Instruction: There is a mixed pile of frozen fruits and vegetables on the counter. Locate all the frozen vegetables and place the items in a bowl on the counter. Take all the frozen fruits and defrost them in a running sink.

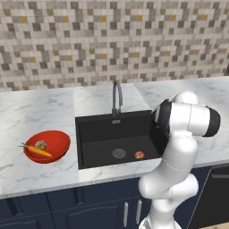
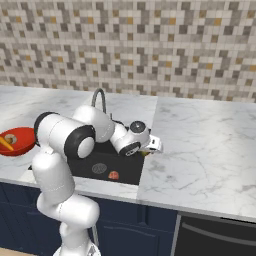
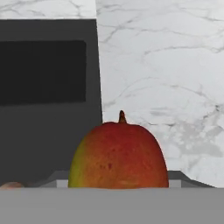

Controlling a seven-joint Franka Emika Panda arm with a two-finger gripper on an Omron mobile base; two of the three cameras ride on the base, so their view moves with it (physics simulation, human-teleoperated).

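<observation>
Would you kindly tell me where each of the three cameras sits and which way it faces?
Left base view: behind the arm on its left, looking forward and down at the sink, tap and red bowl; the arm rises lower right.
Right base view: behind the arm on its right, facing the same counter; the arm rises lower left, its hand at the sink's right edge.
Hand view: on the hand, looking along it at a reddish-green fruit, sink wall and marble.
Shared: both base views show sink, bowl and the small reddish piece beside the drain.

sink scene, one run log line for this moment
bowl: carrot, beige lump | sink: reddish fruit | gripper: mango-like fruit, at sink's edge
</observation>
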